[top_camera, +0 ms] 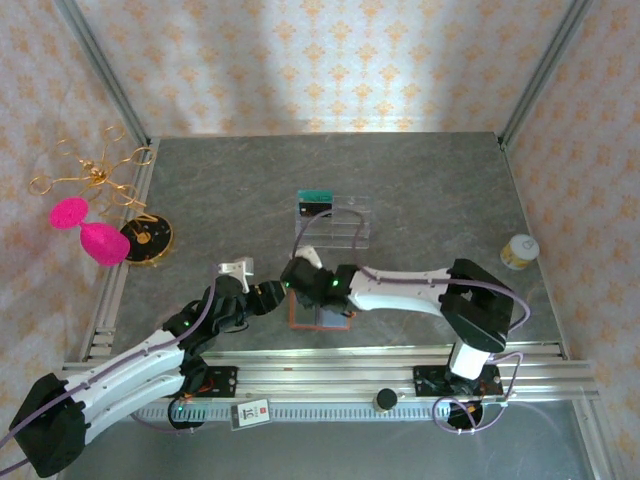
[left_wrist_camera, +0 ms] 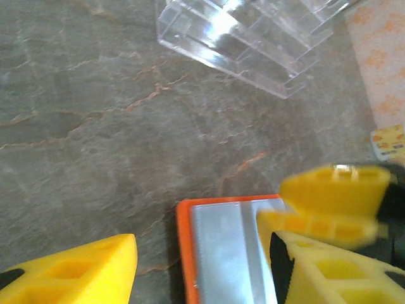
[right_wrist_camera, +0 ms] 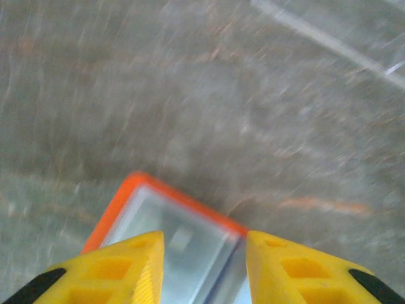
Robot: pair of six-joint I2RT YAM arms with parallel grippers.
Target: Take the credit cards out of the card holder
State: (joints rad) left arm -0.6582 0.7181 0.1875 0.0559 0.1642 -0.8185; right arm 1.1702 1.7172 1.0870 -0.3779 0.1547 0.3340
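Two claws met over the card holder, which lay flat by the near edge of the worktop, an orange rim around a grey panel. Fingers apart, the left claw hung above its left rim. Also apart, the right claw hung over one corner. Farther back, a teal card and a dark card stood in a clear rack

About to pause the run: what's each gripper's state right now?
Left gripper: open, fingers above the card holder's edge, not clamped.
Right gripper: open, empty, over the card holder.
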